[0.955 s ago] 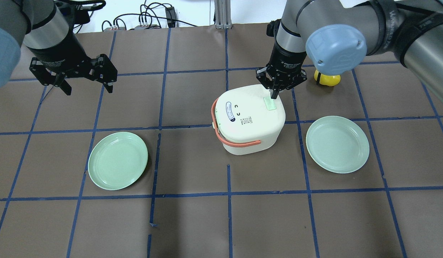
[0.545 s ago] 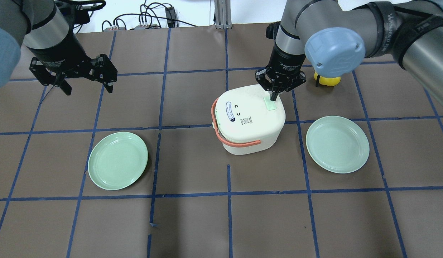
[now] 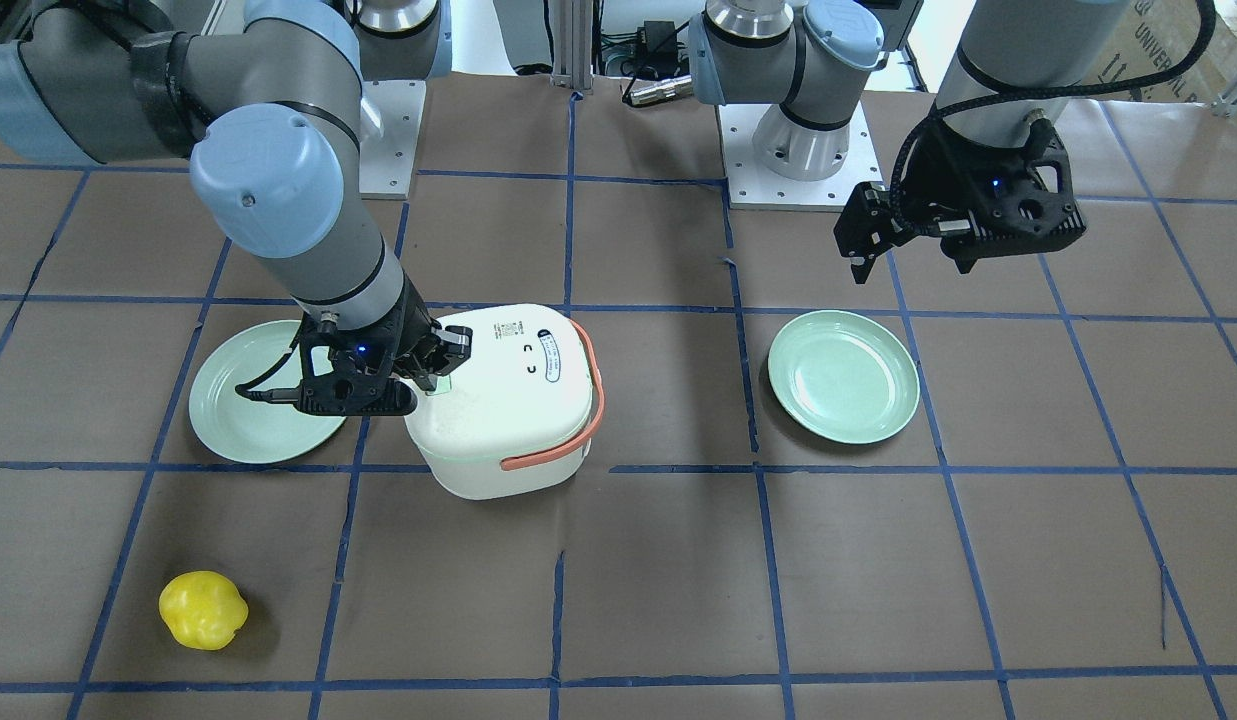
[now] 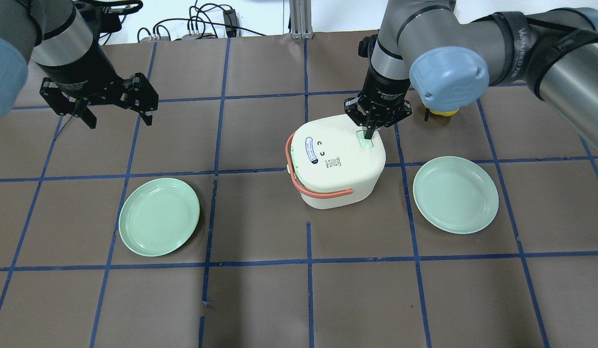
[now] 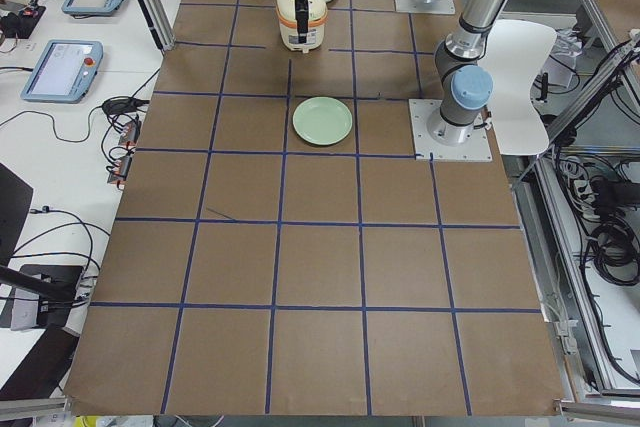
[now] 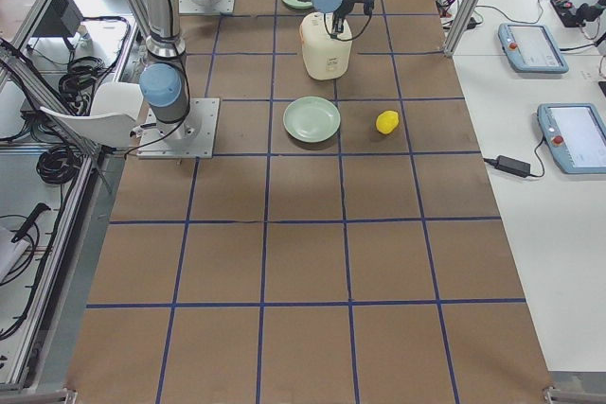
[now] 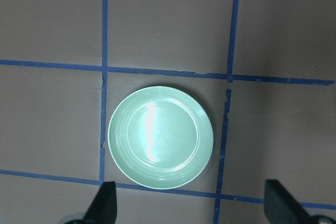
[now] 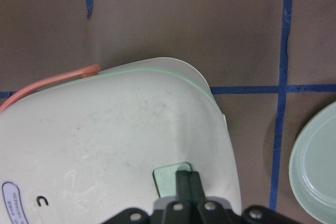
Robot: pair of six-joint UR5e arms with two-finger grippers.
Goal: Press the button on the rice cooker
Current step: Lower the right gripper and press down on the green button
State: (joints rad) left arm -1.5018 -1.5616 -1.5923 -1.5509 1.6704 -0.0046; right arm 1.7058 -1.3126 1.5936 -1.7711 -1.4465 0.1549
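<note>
Right hand, fingers pinched together, touches the green button.

The brown paper-covered desk gridded with blue tape is viewed from behind the robot in the overhead view, forward and down toward the far edge. In the front-facing view it is seen steeply from that opposite edge, with the arm bases at the top. A white rounded rice cooker with an orange handle and two pale green round plates, the left plate and the right plate, are shared by both. The whole desk is taken in lengthwise, from high and far, at each end edge. The left plate is framed straight down by the left wrist view. The cooker's lid is seen very close in the right wrist view, which is clipped by the right plate's rim.
</note>
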